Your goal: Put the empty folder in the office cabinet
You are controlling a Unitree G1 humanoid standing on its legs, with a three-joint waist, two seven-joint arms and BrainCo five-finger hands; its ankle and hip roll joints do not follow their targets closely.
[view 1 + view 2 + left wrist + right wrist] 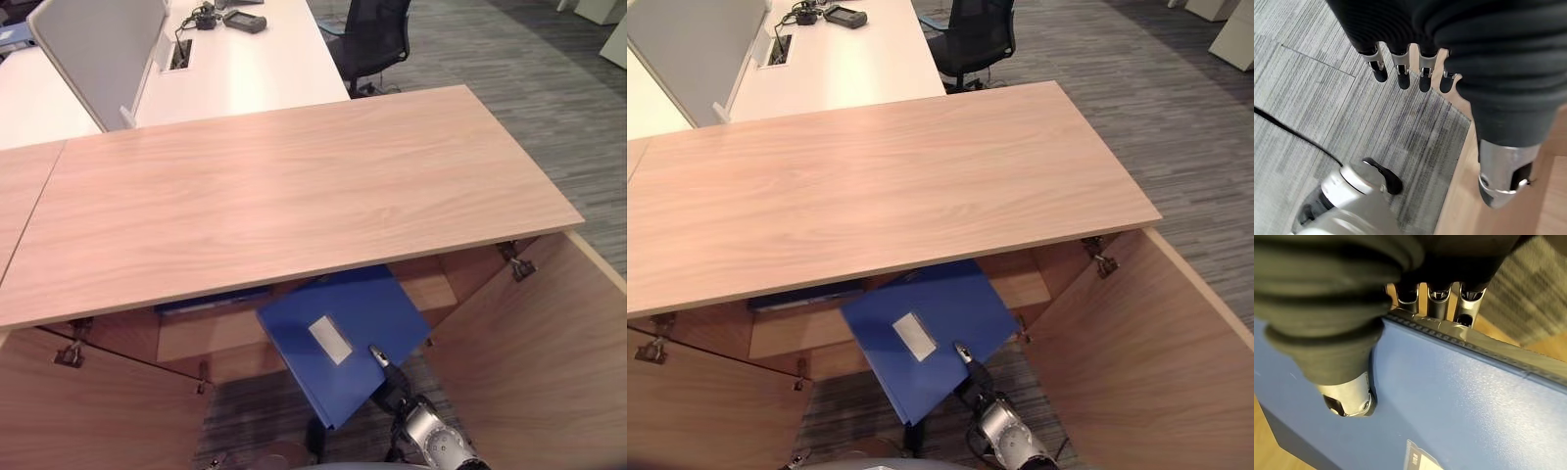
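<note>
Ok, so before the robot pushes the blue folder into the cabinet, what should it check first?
1. Right hand holding the blue folder: ok, thumb on its face, fingers over its edge.
2. Cabinet doors open: ok, both swung wide.
3. Folder pointed at the opening: ok, its far end is already under the cabinet top.
4. Room on the shelf: cannot tell, something blue lies at the left.
5. Left hand out of the way: ok, it hangs open over the carpet.
6. Folder empty: cannot tell.

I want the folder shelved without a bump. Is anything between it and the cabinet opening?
Nothing visible blocks it. The blue folder, pinched by the right hand, already has its far edge under the cabinet top, between open doors.
</note>
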